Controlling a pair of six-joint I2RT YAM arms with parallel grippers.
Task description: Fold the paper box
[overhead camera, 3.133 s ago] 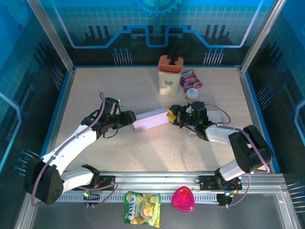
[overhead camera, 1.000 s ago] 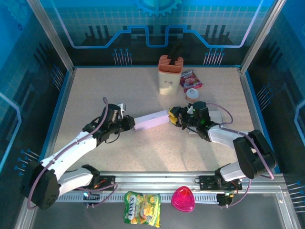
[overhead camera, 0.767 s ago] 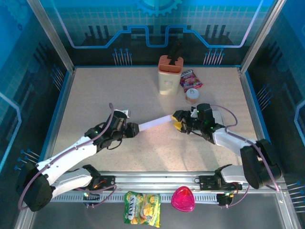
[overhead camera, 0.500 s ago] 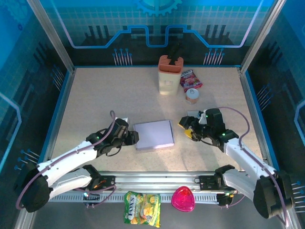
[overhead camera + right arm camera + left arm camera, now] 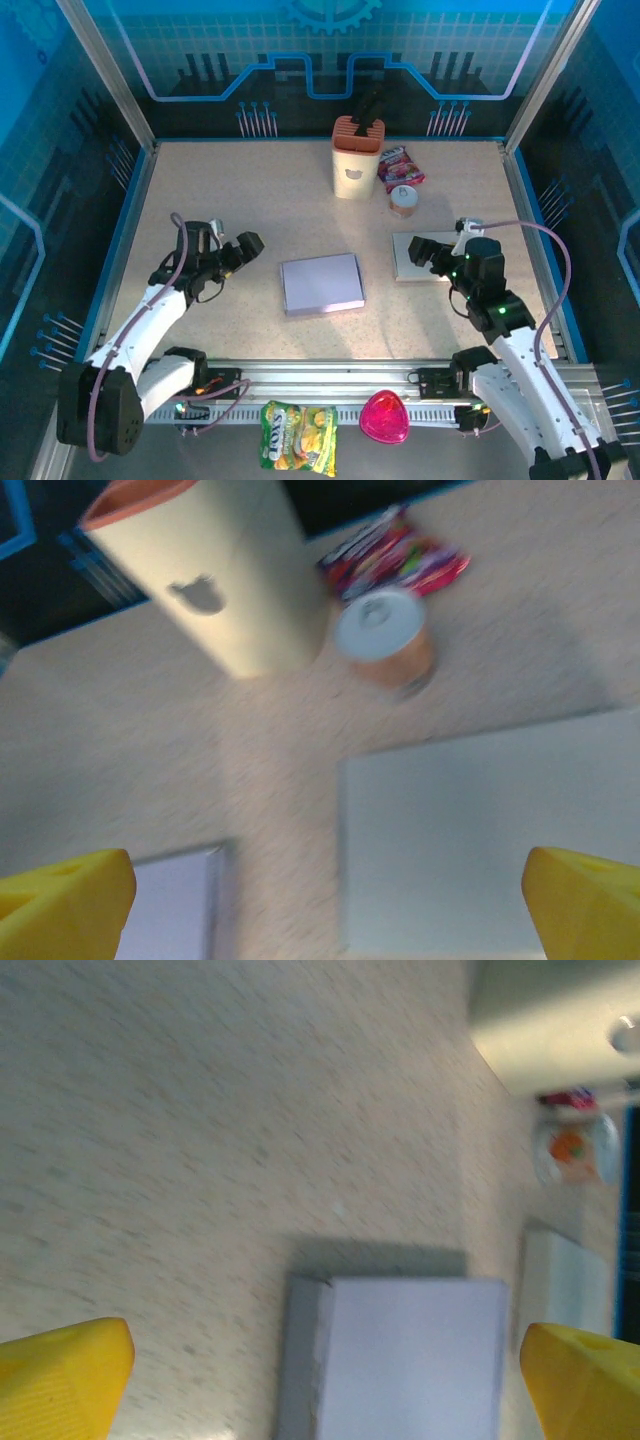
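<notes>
The lavender paper box (image 5: 322, 283) lies flat and closed on the middle of the table; the left wrist view has it straight ahead (image 5: 405, 1355), and its corner shows in the right wrist view (image 5: 170, 910). My left gripper (image 5: 243, 248) hangs open to the box's left, well apart from it, with its yellow fingertips (image 5: 60, 1380) spread wide and nothing between them. My right gripper (image 5: 432, 252) is open to the right of the box, above a flat white sheet (image 5: 410, 268); its yellow fingertips (image 5: 590, 905) are wide apart too.
A cream holder with an orange rim (image 5: 355, 160) stands at the back middle, with a red snack packet (image 5: 400, 165) and a small can (image 5: 403, 200) beside it. The white sheet (image 5: 490, 840) lies right of centre. Blue walls ring the table.
Both grippers held the box between them, raised on edge. They have let it go; it now lies flat, and both arms have drawn back outward, jaws open.
</notes>
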